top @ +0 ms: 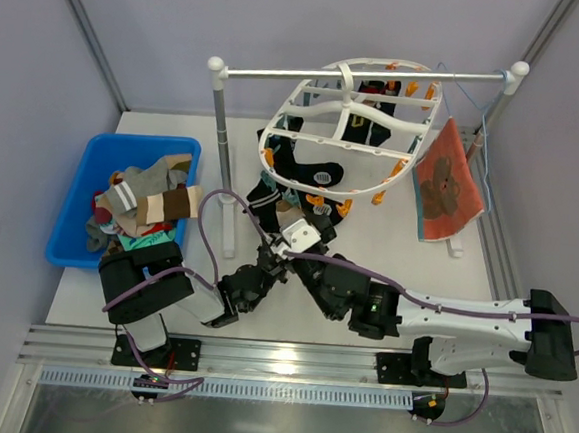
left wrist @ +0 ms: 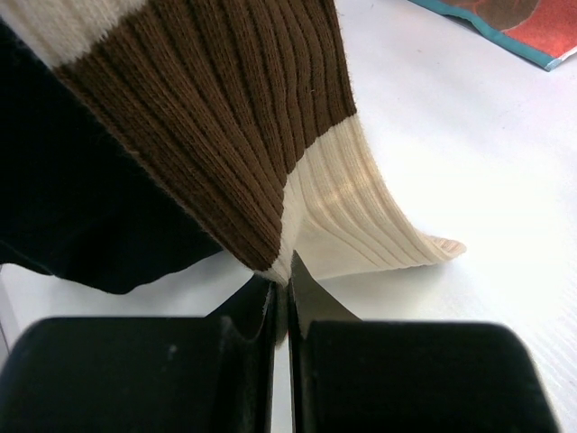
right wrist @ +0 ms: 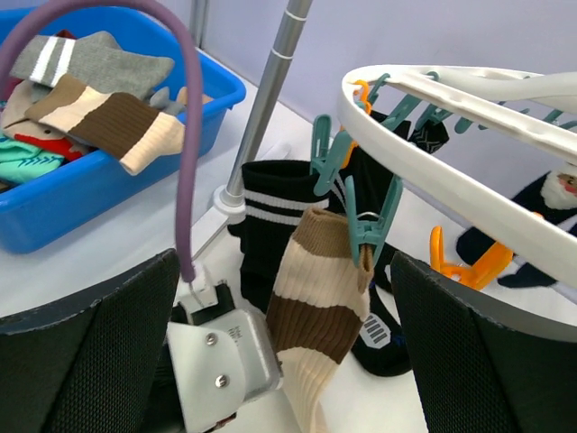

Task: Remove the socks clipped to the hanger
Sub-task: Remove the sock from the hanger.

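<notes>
The left gripper [left wrist: 281, 293] pinches just the edge of the striped sock [right wrist: 311, 307], which hangs from a teal clip [right wrist: 365, 230] at the hanger's [right wrist: 451, 171] 7 o'clock rim, seen from above. The right gripper [right wrist: 284, 298] stands wide, empty. So thin a bite could slip under a pull — or the clip could hold and drag the hanger askew.

Left wrist view is mostly the brown-and-cream sock [left wrist: 225, 117], chopped off by the top edge, so whatever clip it hangs from is out of frame. A black sock [left wrist: 81, 198] runs off the left edge, and only a corner of the orange-red cloth [left wrist: 532, 27] shows far right. How deep the fabric goes into the left gripper [left wrist: 281, 293] is hidden. In the right wrist view, the right gripper [right wrist: 288, 352] has blurry fingers [right wrist: 81, 352] cut by the bottom edge. The blue bin [right wrist: 81, 198] runs off the left there, and the hanger [right wrist: 451, 180] off the right.
</notes>
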Tool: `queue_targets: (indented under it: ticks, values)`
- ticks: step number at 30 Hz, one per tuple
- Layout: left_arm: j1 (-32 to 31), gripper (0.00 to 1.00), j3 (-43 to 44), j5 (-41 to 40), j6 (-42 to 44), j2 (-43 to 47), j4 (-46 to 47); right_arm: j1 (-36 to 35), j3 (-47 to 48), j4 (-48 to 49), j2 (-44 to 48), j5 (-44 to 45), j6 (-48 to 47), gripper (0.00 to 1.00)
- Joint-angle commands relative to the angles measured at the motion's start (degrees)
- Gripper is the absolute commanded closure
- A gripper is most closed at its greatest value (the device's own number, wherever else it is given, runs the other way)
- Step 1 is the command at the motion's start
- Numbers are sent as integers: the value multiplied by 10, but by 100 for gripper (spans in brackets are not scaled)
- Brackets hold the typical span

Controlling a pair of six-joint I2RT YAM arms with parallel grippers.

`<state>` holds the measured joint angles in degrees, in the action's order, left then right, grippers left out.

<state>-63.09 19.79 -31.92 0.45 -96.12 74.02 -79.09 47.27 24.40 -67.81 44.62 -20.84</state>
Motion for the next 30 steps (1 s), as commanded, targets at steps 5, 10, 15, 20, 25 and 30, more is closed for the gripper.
queue_targets:
  ticks: [5,10,15,20,25,30]
  values:
    - [2,100,2,-5,-1,2,146,59,28,22,-3,-35,31,2]
    - [2,100,4,-2,-2,-1,146,85,42,13,-21,-58,37,2]
    - [2,100,6,2,-1,-5,146,104,53,15,-37,-62,45,2]
    - [2,100,2,0,-1,1,146,120,47,24,-42,-47,51,2]
    - [2,100,-1,0,-1,2,146,133,51,22,-43,-52,49,2]
    - [2,100,1,2,-2,-1,146,155,57,17,-50,-74,49,12]
